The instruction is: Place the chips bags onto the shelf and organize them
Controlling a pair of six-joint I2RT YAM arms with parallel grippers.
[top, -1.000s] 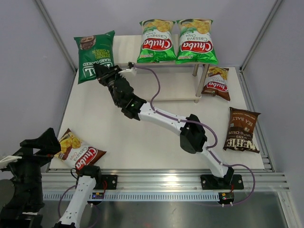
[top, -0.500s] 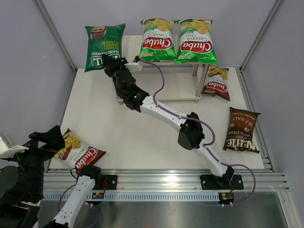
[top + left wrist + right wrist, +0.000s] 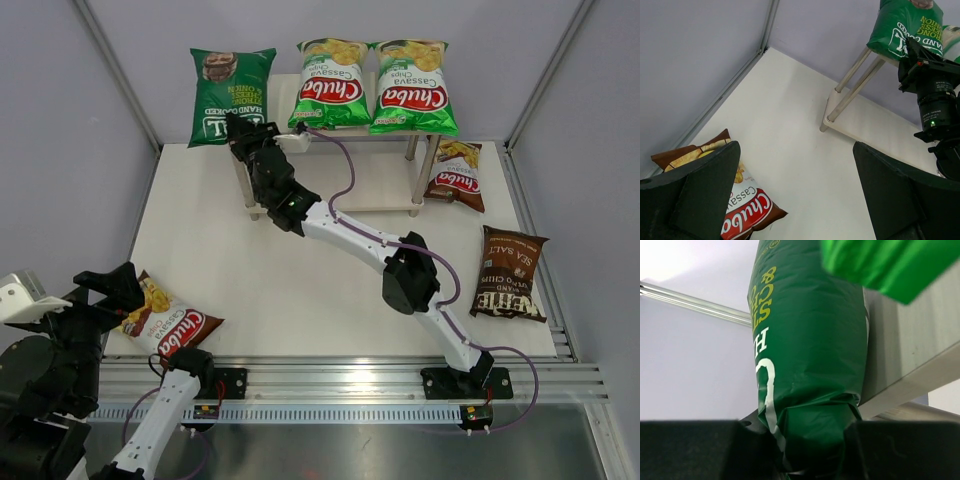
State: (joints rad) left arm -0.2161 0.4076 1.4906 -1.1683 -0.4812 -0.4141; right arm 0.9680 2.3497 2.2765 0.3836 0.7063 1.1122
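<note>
My right gripper [image 3: 243,128] is shut on the lower end of the dark green chips bag [image 3: 232,95] and holds it upright at the left end of the shelf [image 3: 283,100]. In the right wrist view the bag [image 3: 810,365] is pinched between my jaws, right beside the shelf's top board [image 3: 910,355]. Two bright green Chuba bags [image 3: 330,85] [image 3: 413,87] lie side by side on the top tier. My left gripper [image 3: 800,200] stands open and holds nothing, well above a brown-red Chuba bag [image 3: 740,210] at the table's near left.
A second brown-red Chuba bag [image 3: 456,172] lies by the shelf's right legs. A dark brown bag [image 3: 510,272] lies flat near the table's right edge. The right arm [image 3: 400,275] stretches diagonally across the middle of the table. Grey walls close in the back and sides.
My right arm has carried the dark green bag rightward and back, from left of the shelf to its left end, turning it more upright. My left arm has shifted slightly.
</note>
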